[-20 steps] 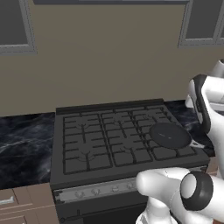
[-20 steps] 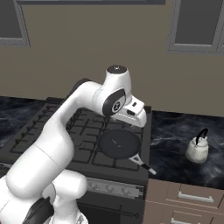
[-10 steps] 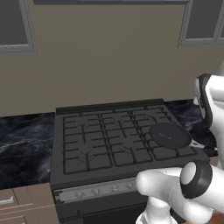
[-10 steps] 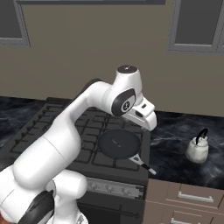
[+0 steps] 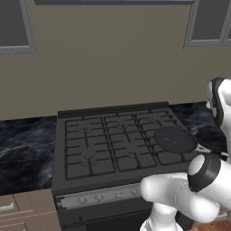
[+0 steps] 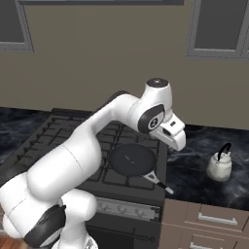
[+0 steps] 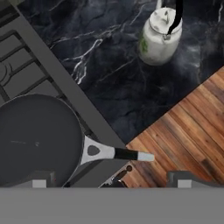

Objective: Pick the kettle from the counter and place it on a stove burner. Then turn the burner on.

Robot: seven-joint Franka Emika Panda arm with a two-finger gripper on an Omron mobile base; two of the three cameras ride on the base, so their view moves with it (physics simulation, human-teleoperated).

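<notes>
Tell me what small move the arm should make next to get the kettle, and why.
Probably carry the open gripper further out over the counter toward the kettle. In the hand view the fingertips sit above the frying pan handle at the stove edge, and the kettle stands apart, untouched.

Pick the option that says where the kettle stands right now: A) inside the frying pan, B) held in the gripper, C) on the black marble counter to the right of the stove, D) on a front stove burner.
C: the kettle stands on the counter, apart from the stove and the frying pan.
</notes>
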